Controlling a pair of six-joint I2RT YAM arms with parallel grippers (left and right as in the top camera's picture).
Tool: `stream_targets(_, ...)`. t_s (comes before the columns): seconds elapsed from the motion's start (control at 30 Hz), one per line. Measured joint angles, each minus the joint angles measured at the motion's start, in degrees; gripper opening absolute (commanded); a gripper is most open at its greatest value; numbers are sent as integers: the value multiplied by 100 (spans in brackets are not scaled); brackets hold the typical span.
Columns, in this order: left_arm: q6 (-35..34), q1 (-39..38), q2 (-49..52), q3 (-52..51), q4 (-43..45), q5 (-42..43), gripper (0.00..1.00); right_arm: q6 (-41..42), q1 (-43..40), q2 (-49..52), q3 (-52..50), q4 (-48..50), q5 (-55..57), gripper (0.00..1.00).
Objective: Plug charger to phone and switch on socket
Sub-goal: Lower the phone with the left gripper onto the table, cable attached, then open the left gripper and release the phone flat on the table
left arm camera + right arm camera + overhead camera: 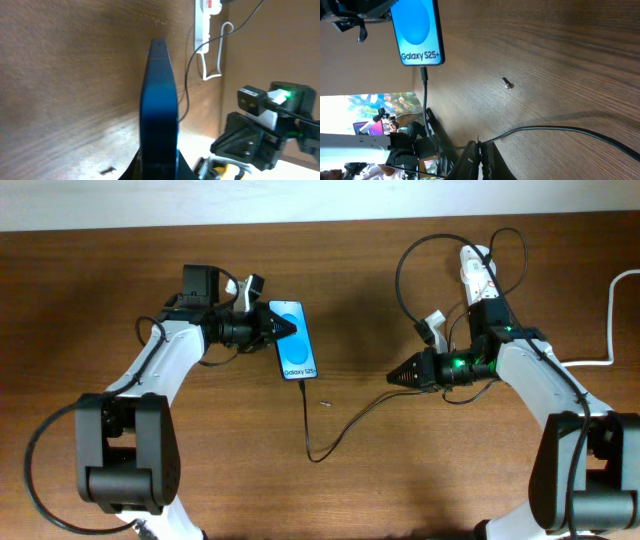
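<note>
The phone (294,345) is held up left of centre above the wooden table, its blue screen lit and showing "Galaxy S25+" (417,30). My left gripper (287,328) is shut on the phone's left edge, and in the left wrist view the phone (159,110) stands edge-on between the fingers. The charger (307,420), a thin black cable, sits with its connector (424,74) in the phone's bottom end. From there it loops across the table toward the white socket (478,272). My right gripper (392,379) is shut above the table, and the cable (560,130) runs right past its tips (479,145).
A small screw (323,402) lies on the wood just right of the cable below the phone. The socket's thick white cord (612,320) runs off the right edge. The left wrist view shows a red switch (212,5) on the socket (202,20).
</note>
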Motion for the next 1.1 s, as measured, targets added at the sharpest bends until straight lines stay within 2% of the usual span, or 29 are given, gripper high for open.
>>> stream_targets(0.23,164,2,111,0,127,-319,1,2,0,0,0,-57,17,4)
stream_targets(0.47,170,2,841,0,219,-385,4,0,0,0,0,-92,20,4)
stream_targets(0.73,188,-31,870,0,236,-516,7,2,0,0,0,-90,22,4)
stream_targets(1.1,120,-369,1113,2,197,-1021,6,0,0,0,0,-109,20,4)
